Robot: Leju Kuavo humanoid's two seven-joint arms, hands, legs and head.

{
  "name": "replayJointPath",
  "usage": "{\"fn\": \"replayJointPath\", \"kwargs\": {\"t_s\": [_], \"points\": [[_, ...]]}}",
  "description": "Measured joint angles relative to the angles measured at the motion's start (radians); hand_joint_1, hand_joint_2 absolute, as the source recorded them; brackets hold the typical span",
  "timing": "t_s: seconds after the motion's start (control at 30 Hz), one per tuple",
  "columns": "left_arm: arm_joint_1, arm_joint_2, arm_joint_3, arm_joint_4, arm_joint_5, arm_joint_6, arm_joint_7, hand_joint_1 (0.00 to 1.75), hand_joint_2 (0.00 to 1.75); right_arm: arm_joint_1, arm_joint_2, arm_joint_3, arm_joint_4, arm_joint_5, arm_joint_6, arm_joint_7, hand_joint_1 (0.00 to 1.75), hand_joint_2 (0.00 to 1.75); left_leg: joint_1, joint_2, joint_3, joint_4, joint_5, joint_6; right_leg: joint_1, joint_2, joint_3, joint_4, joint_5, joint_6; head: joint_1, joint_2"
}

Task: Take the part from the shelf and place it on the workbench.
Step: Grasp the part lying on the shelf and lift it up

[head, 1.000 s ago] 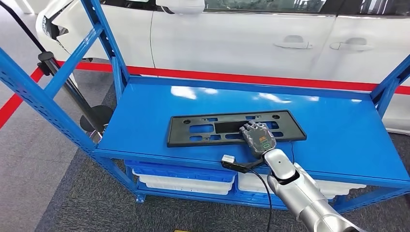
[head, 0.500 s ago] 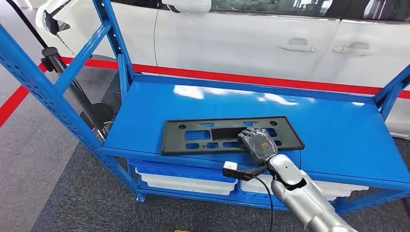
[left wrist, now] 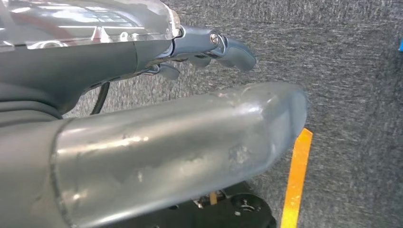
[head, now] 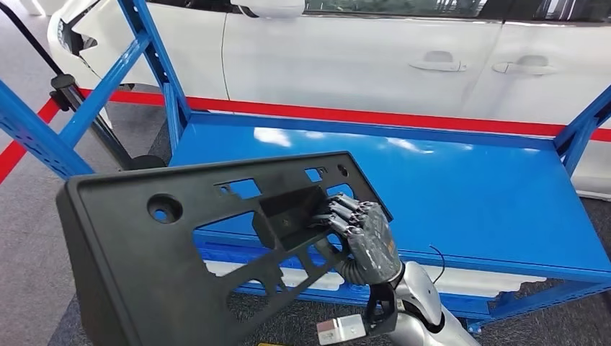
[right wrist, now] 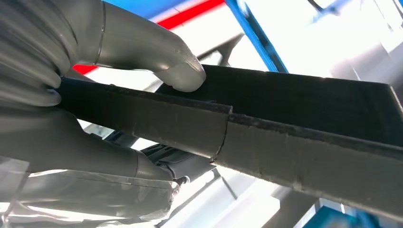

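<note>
The part is a long black plastic plate (head: 173, 238) with several cut-outs. It is lifted off the shelf and tilted up toward the camera, its left end large in the head view. My right hand (head: 364, 238) grips it at a central recess, fingers hooked over the edge. In the right wrist view the thumb (right wrist: 157, 52) presses on the part's black rim (right wrist: 285, 142). The blue shelf board (head: 468, 194) lies behind the part. My left hand (left wrist: 209, 45) hangs over grey carpet, fingers stretched out and holding nothing.
Blue shelf uprights (head: 155, 58) stand at the left and right (head: 583, 122). White bins (head: 288, 277) sit on the lower level. A white car (head: 375, 50) is parked behind a red barrier belt (head: 360, 115). An orange strip (left wrist: 295, 175) marks the carpet.
The part lay flat on the shelf with my right hand on it. Now it is lifted clear and tilted toward me, held in that hand.
</note>
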Motion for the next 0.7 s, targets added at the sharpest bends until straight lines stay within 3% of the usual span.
{"fn": "replayJointPath", "kwargs": {"t_s": [0.1, 0.13, 0.17, 0.2, 0.23, 0.27, 0.33, 0.37, 0.5, 0.57, 0.63, 0.67, 0.7], "points": [[0.000, -0.006, 0.017, 0.000, 0.000, 0.007, -0.005, 0.00, 0.00, 0.038, -0.044, 0.001, -0.094, -0.111, -0.046, -0.048, 1.75, 1.75, 0.003, 0.002, -0.066, 0.153, -0.089, -0.012, -0.001, -0.002, 0.007, -0.007, 0.002, -0.012, 0.000, 0.000], [0.000, -0.008, 0.023, 0.000, 0.000, 0.010, -0.007, 0.00, 0.00, 0.054, -0.059, 0.001, -0.125, -0.153, -0.053, -0.066, 1.75, 1.75, 0.004, 0.002, -0.093, 0.211, -0.112, -0.014, 0.000, -0.001, 0.008, -0.006, 0.001, -0.013, 0.000, 0.000], [0.001, -0.010, 0.028, 0.000, -0.001, 0.012, -0.009, 0.00, 0.00, 0.072, -0.072, 0.000, -0.151, -0.191, -0.055, -0.083, 1.75, 1.75, 0.004, 0.002, -0.107, 0.242, -0.116, -0.016, 0.001, 0.000, 0.008, -0.005, 0.000, -0.013, 0.000, 0.000], [0.002, -0.011, 0.033, 0.000, -0.002, 0.015, -0.010, 0.00, 0.00, 0.090, -0.083, -0.001, -0.174, -0.225, -0.056, -0.099, 1.75, 1.75, 0.004, 0.002, -0.106, 0.239, -0.103, -0.017, 0.001, 0.001, 0.009, -0.004, -0.001, -0.013, 0.000, 0.000], [0.002, -0.012, 0.038, 0.000, -0.003, 0.017, -0.010, 0.00, 0.00, 0.105, -0.093, -0.003, -0.195, -0.254, -0.054, -0.112, 1.75, 1.75, 0.004, 0.002, -0.087, 0.200, -0.073, -0.016, 0.001, 0.004, 0.010, -0.002, -0.002, -0.011, 0.000, 0.000], [0.002, -0.013, 0.042, 0.000, -0.005, 0.018, -0.009, 0.00, 0.00, 0.117, -0.100, -0.006, -0.211, -0.276, -0.052, -0.123, 1.75, 1.75, 0.004, 0.001, -0.055, 0.135, -0.038, -0.014, 0.001, 0.007, 0.010, 0.002, -0.005, -0.008, 0.000, 0.000], [0.001, -0.015, 0.049, 0.000, -0.009, 0.019, -0.007, 0.00, 0.00, 0.137, -0.107, -0.013, -0.236, -0.306, -0.045, -0.138, 1.75, 1.75, 0.002, -0.003, -0.003, 0.026, 0.000, -0.005, 0.004, 0.014, 0.007, 0.012, -0.010, 0.000, 0.000, 0.000], [0.000, -0.017, 0.051, 0.000, -0.010, 0.021, -0.007, 0.00, 0.00, 0.148, -0.108, -0.017, -0.245, -0.318, -0.043, -0.143, 1.75, 1.75, 0.001, -0.004, 0.009, 0.001, 0.004, 0.001, 0.005, 0.016, 0.006, 0.015, -0.012, 0.005, 0.000, 0.000], [-0.001, -0.029, 0.072, 0.000, -0.002, 0.035, -0.016, 0.00, 0.00, 0.225, -0.107, -0.045, -0.257, -0.405, -0.039, -0.177, 1.75, 1.75, 0.001, -0.002, 0.012, -0.012, 0.012, 0.031, 0.003, 0.017, 0.003, 0.023, -0.019, 0.025, 0.000, 0.000], [-0.001, -0.035, 0.086, -0.001, 0.002, 0.036, -0.020, 0.00, 0.00, 0.268, -0.106, -0.065, -0.255, -0.460, -0.029, -0.206, 1.75, 1.75, 0.003, 0.001, 0.010, -0.018, 0.018, 0.042, 0.000, 0.016, -0.031, 0.096, -0.069, 0.032, 0.000, 0.000], [-0.001, -0.039, 0.096, -0.001, 0.002, 0.036, -0.020, 0.00, 0.00, 0.299, -0.106, -0.082, -0.252, -0.486, -0.020, -0.224, 1.75, 1.75, 0.001, 0.004, 0.006, -0.018, 0.019, 0.046, -0.002, 0.016, -0.092, 0.225, -0.133, 0.036, 0.000, 0.000], [-0.001, -0.040, 0.099, -0.002, 0.002, 0.036, -0.020, 0.00, 0.00, 0.311, -0.106, -0.087, -0.250, -0.489, -0.018, -0.227, 1.75, 1.75, -0.001, 0.005, 0.004, -0.017, 0.019, 0.046, -0.002, 0.016, -0.114, 0.271, -0.147, 0.037, 0.000, 0.000], [-0.001, -0.041, 0.102, -0.002, 0.002, 0.036, -0.020, 0.00, 0.00, 0.321, -0.106, -0.091, -0.248, -0.490, -0.016, -0.229, 1.75, 1.75, -0.002, 0.007, 0.004, -0.017, 0.019, 0.046, -0.002, 0.016, -0.119, 0.284, -0.142, 0.036, 0.000, 0.000]]}}
